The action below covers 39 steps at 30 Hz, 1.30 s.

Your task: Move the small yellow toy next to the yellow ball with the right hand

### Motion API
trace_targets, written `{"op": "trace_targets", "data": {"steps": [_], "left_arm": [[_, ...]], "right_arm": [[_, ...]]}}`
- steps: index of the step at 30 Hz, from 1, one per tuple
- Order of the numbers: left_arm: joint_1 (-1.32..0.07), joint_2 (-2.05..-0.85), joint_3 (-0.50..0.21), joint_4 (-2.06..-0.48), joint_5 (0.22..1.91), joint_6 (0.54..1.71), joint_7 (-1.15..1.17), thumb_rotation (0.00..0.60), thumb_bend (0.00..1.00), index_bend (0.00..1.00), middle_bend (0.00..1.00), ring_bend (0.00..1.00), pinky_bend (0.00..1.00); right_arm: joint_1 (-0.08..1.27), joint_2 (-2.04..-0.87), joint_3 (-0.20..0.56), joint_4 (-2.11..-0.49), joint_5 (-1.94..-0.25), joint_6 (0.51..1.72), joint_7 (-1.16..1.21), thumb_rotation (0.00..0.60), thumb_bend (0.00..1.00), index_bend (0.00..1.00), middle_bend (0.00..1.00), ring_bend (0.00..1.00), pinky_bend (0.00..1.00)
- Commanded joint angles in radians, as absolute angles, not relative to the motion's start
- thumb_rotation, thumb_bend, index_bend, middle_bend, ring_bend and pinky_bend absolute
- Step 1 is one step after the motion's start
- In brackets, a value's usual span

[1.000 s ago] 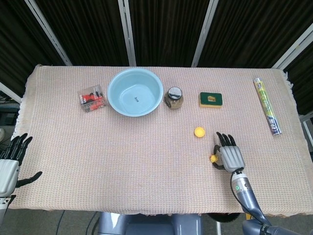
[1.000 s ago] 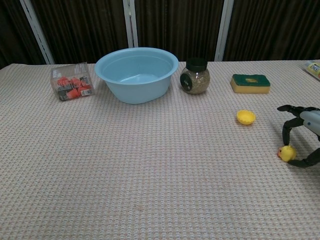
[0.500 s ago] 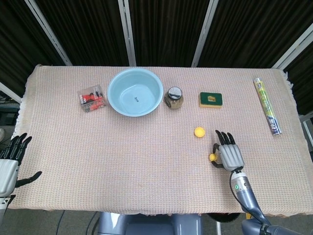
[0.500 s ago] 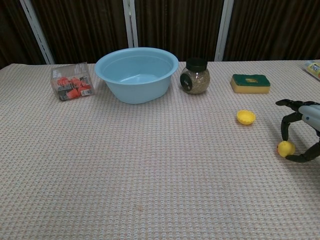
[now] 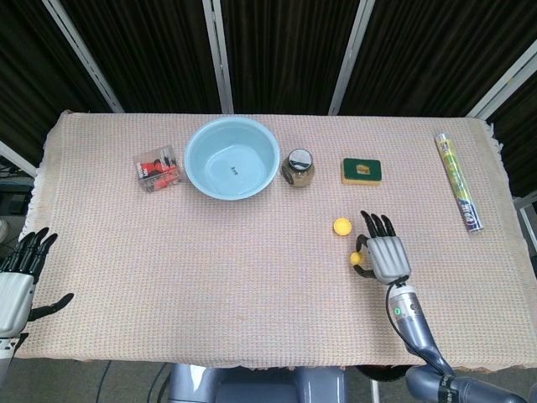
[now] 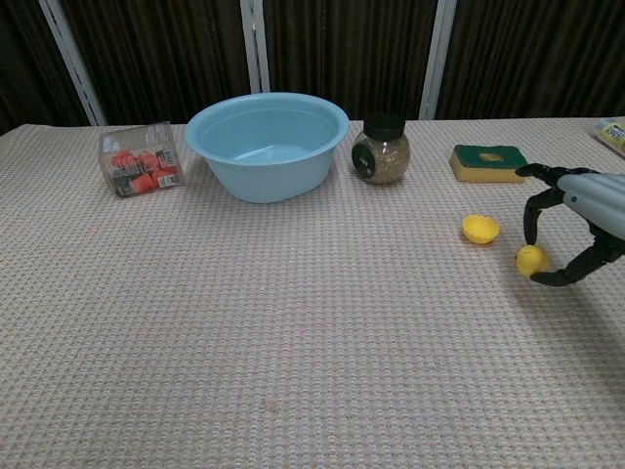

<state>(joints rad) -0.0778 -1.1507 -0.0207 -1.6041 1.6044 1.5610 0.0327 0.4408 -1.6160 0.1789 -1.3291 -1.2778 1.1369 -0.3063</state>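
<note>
Right hand pinches the small yellow rubber toy between thumb and a fingertip, lifted off the woven beige tablecloth, so it can set down by the yellow ball at its ten o'clock.

Both views are evenly and brightly lit from overhead, so the woven cloth on the bench reads clearly while the curtained backdrop behind its far edge stays nearly black. Shadows are soft and short: a faint one lies under the blue bowl and a broader, diffuse one on the cloth beneath the right hand. Focus is sharp throughout, without glare; the head view shows slight bowing toward the bench's corners.
</note>
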Motion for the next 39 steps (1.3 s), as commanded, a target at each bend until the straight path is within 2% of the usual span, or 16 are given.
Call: {"op": "trace_targets", "data": {"steps": [1, 21, 39], "left_arm": [[-0.077, -1.152, -0.022, -1.603, 1.603, 1.563, 0.030, 0.600, 0.00, 0.00, 0.00, 0.00, 0.21], [-0.075, -1.156, -0.015, -1.570, 1.642, 1.592, 0.014, 0.600, 0.00, 0.00, 0.00, 0.00, 0.21], [-0.081, -1.150, -0.010, -1.580, 1.640, 1.575, 0.010, 0.600, 0.00, 0.00, 0.00, 0.00, 0.21]], "right_arm": [[0.463, -1.636, 0.193, -1.330, -1.267, 1.125, -0.330, 0.600, 0.17, 0.54, 0.00, 0.00, 0.00], [0.605, -1.774, 0.250, -1.199, -1.211, 1.025, -0.386, 0.600, 0.17, 0.54, 0.00, 0.00, 0.00], [0.627, -1.713, 0.264, -1.227, -1.193, 1.040, -0.411, 0.600, 0.17, 0.54, 0.00, 0.00, 0.00]]}}
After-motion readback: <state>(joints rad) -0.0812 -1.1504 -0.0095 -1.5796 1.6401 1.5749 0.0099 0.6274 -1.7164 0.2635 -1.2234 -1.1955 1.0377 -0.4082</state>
